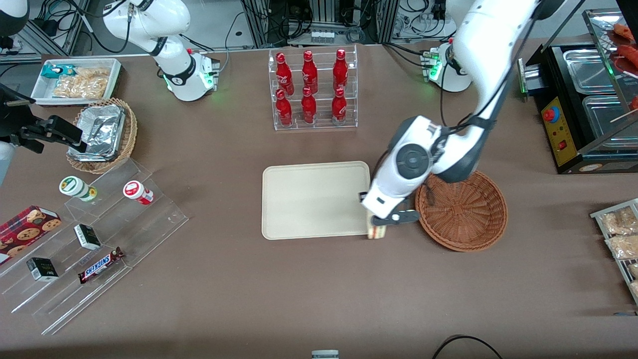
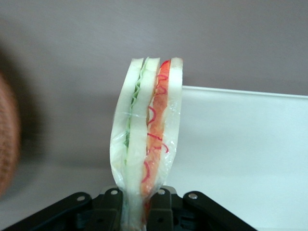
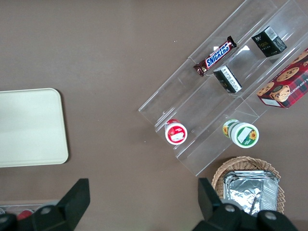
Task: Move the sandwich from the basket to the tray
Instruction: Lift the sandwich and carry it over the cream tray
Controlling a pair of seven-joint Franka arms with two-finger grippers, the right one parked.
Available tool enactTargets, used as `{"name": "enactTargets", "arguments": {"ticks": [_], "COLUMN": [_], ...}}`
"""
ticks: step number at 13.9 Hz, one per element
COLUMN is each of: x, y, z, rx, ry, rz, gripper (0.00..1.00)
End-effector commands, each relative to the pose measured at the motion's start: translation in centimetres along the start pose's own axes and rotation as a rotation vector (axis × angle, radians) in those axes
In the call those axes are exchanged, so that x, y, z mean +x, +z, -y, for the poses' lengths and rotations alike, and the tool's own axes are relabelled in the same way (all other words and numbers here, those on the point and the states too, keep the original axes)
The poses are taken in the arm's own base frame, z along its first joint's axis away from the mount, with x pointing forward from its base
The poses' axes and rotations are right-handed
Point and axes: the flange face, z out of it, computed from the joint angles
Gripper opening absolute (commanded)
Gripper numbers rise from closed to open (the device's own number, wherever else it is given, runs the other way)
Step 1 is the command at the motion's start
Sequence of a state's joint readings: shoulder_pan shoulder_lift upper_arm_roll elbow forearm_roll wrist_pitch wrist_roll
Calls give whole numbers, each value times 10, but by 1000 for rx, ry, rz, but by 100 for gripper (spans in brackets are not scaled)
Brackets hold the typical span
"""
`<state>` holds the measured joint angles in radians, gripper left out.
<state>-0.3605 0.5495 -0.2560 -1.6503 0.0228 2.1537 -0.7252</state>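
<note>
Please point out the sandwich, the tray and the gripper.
sandwich (image 2: 147,130): left wrist view, layered edge.
tray (image 1: 309,199): front view, bare middle.
gripper (image 2: 143,204): left wrist view, between fingertips, shut on sandwich.

The wrapped sandwich (image 2: 147,139), white bread with green and red filling, stands edge-up in the gripper (image 1: 381,227), clamped between its fingers over the tray (image 1: 314,199) corner nearest the empty basket (image 1: 463,212).

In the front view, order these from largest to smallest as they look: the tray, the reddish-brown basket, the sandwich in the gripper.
1. Tray, the largest.
2. Basket, clearly smaller than the tray.
3. Sandwich, the smallest by far; the gripper holding it over the tray's edge hides most of it.
</note>
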Motion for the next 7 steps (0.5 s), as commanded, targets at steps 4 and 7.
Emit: {"name": "enactTargets", "arguments": {"ticks": [4, 7], "x": [-24, -35], "y": [32, 46], "z": [-90, -109], "rx": [4, 58], "ry": [-57, -61], "rz": [8, 11], "gripper": [7, 7]}}
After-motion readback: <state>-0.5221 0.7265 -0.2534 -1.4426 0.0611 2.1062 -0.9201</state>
